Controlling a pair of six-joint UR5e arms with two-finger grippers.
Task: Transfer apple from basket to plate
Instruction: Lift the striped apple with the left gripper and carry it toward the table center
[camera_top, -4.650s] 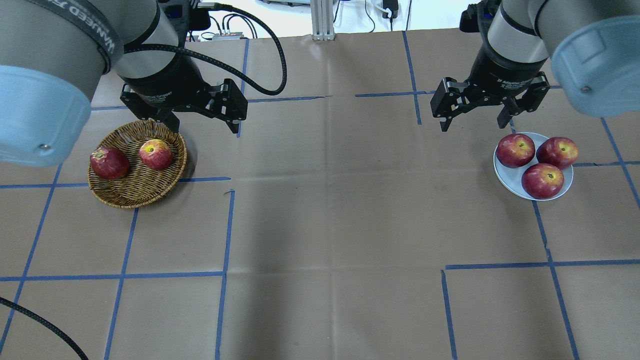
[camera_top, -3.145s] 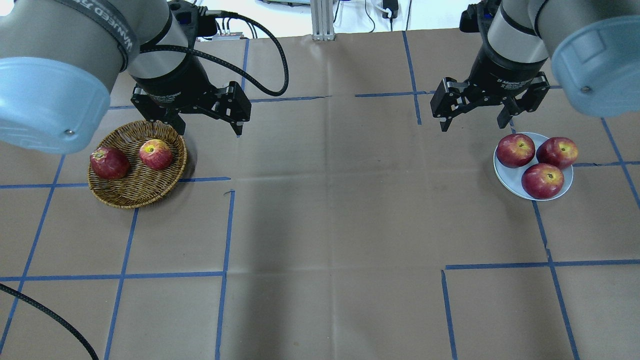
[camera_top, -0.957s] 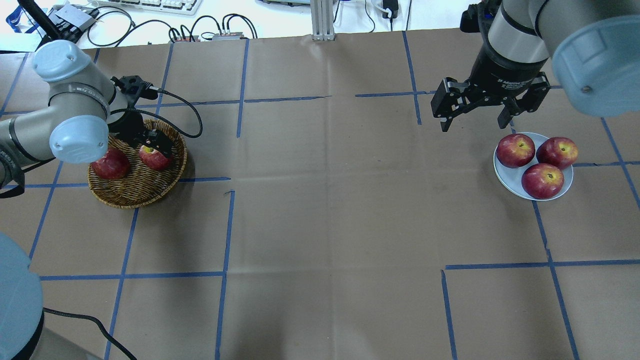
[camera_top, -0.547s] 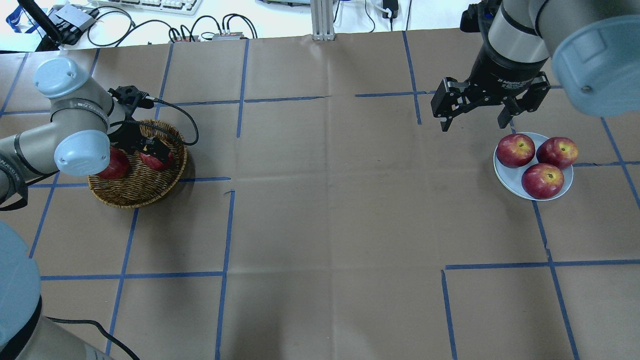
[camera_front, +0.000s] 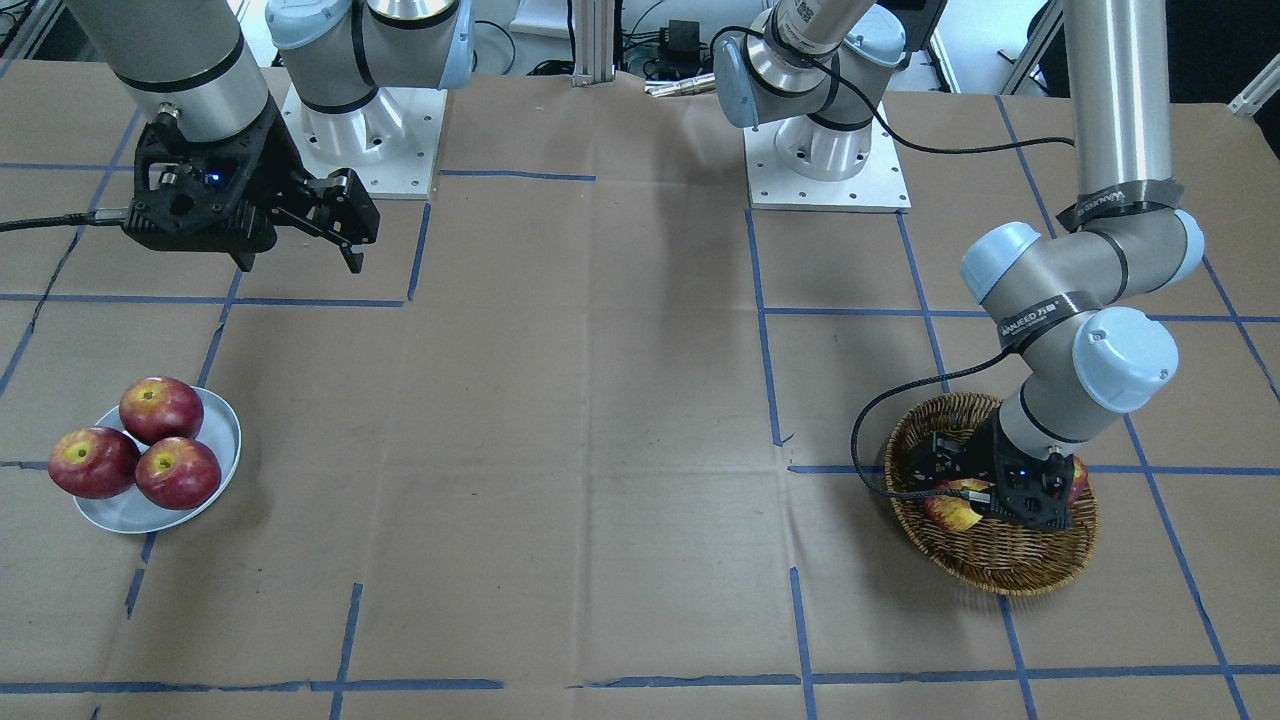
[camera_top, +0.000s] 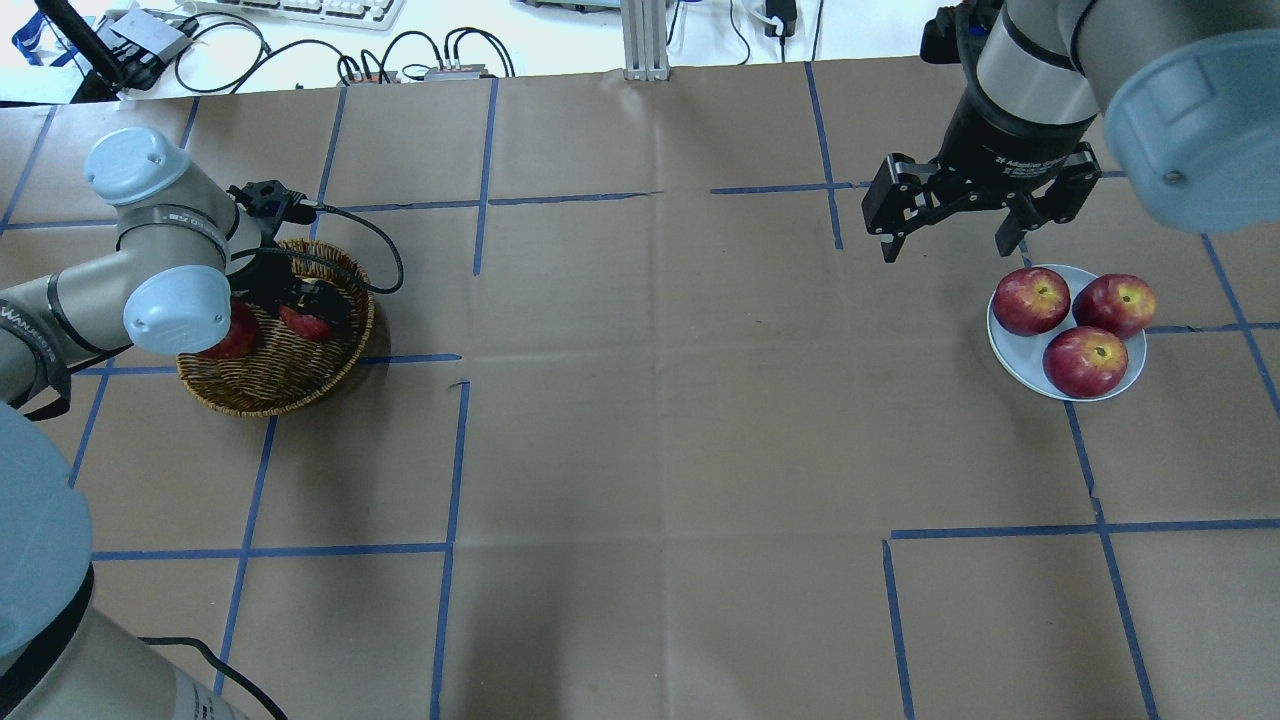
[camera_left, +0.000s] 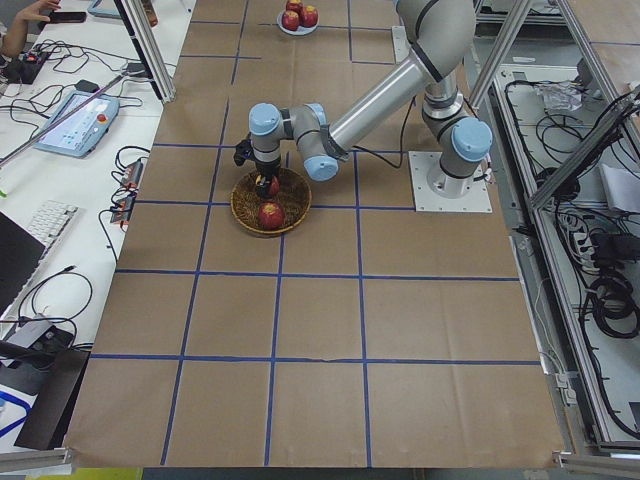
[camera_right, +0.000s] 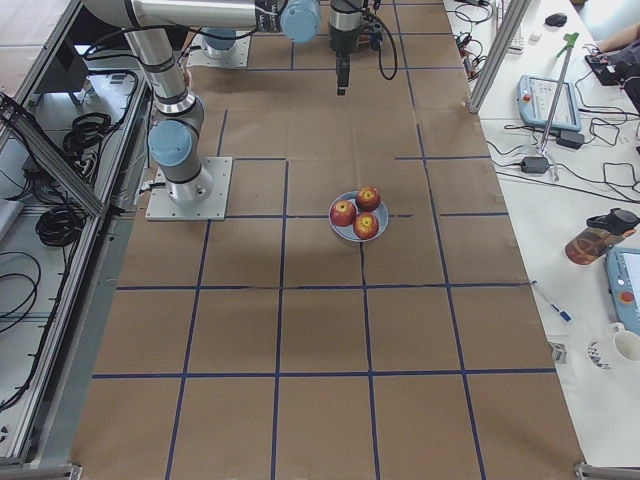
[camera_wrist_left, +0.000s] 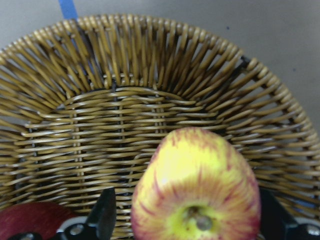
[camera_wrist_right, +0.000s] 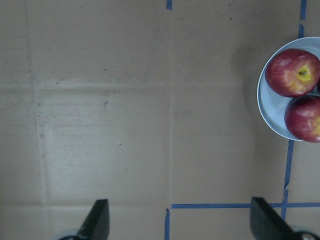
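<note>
The robot's left gripper (camera_wrist_left: 187, 217) sits low inside a round wicker basket (camera_wrist_left: 125, 65) at the left end of the table (camera_top: 650, 400), its two fingers (camera_wrist_left: 105, 215) spread to either side of a red apple (camera_wrist_left: 197, 185) with broad yellow streaks. The apple rests stem-up on the woven floor of the basket. In the wrist view a sliver of wicker shows between one finger and the fruit, while the other finger stands at the apple's edge; whether it touches cannot be told. A second, dark red apple (camera_wrist_left: 35, 217) lies in the same basket, just beside the gripper and largely hidden under the arm's elbow in the overhead view.

At the table's opposite end, a small pale blue-grey plate (camera_top: 1012, 352) carries three dark red apples (camera_top: 1031, 300), packed close together and filling most of it. The right gripper (camera_top: 945, 248) hangs above the brown paper near the plate, not over it, with its fingers wide apart and nothing between them; its wrist camera catches only the plate's edge and two of the fruit at the side of the picture.

Blue tape lines (camera_top: 450, 450) divide the paper-covered table into squares. The basket and the plate sit well apart.
</note>
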